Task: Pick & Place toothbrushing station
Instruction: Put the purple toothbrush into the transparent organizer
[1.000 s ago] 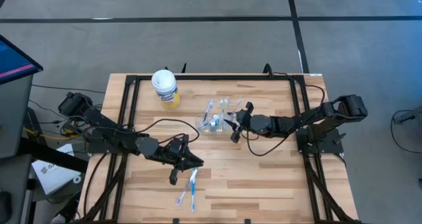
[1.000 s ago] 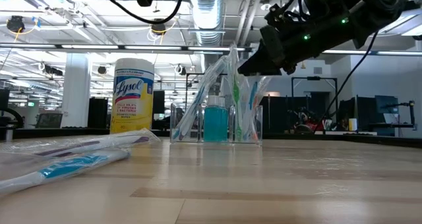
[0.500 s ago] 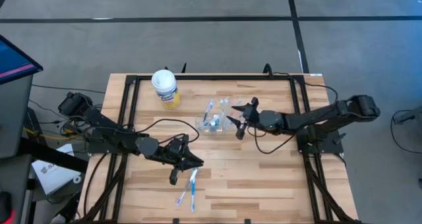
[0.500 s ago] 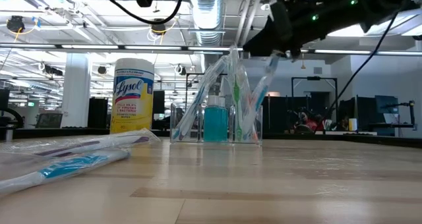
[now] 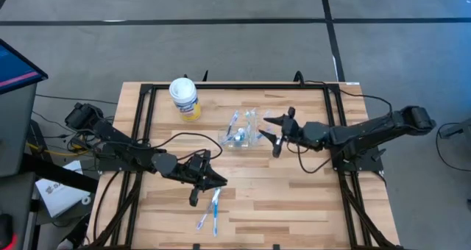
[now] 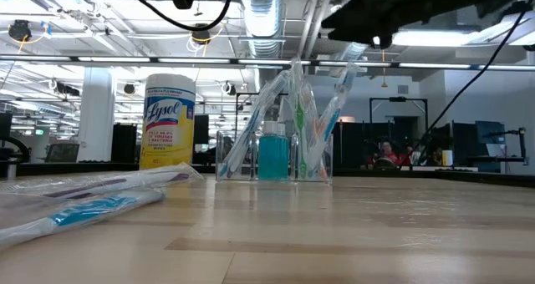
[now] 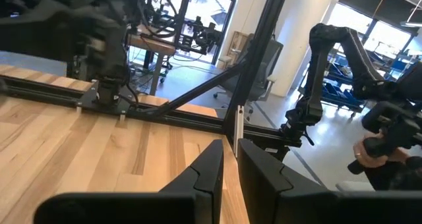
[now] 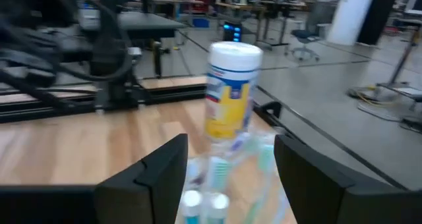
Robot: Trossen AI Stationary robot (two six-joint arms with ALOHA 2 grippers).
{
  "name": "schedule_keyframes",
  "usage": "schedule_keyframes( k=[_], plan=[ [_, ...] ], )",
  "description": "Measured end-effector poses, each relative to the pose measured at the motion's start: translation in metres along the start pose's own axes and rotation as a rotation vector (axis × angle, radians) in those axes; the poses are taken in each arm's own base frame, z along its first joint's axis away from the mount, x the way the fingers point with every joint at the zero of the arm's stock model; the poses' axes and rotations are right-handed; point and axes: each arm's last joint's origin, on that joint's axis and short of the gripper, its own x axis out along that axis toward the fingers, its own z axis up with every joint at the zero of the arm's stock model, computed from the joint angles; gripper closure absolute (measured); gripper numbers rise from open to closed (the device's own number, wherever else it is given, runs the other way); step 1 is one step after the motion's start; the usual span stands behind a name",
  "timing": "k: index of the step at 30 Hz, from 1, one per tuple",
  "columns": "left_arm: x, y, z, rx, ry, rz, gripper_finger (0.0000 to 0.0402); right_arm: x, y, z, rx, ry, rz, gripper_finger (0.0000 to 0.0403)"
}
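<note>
Bare wood right of the clear cup (image 5: 241, 134), white tub (image 5: 185, 98) well apart, loose toothbrushes (image 5: 212, 209) near front edge

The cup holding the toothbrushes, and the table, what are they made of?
The cup looks like clear, glossy plastic: you can see the toothbrushes and the room straight through its walls, though glass can't be ruled out. The table looks like pale wooden planks with a smooth finish, showing grain lines and board joints.
</note>
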Motion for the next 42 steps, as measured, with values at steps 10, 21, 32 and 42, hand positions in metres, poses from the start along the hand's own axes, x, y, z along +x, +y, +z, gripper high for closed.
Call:
schedule_keyframes(
  k=[10, 21, 32, 42],
  plan=[
    [-0.002, -0.004, -0.009, -0.039, 0.079, -0.005, 0.0362, -0.024, 0.034, 0.001, -0.018, -0.014, 0.170, 0.0196],
    [-0.012, -0.018, -0.031, -0.081, 0.266, -0.004, 0.0362, -0.046, 0.060, -0.003, -0.042, 0.000, 0.311, 0.0213],
    [-0.029, -0.022, -0.059, -0.355, 0.517, 0.144, 0.0345, -0.053, 0.068, -0.003, -0.048, -0.002, 0.355, 0.0233],
    [-0.048, -0.019, -0.085, -0.593, 0.607, 0.242, 0.0283, -0.053, 0.068, -0.003, -0.049, -0.002, 0.354, 0.0238]
  ],
)
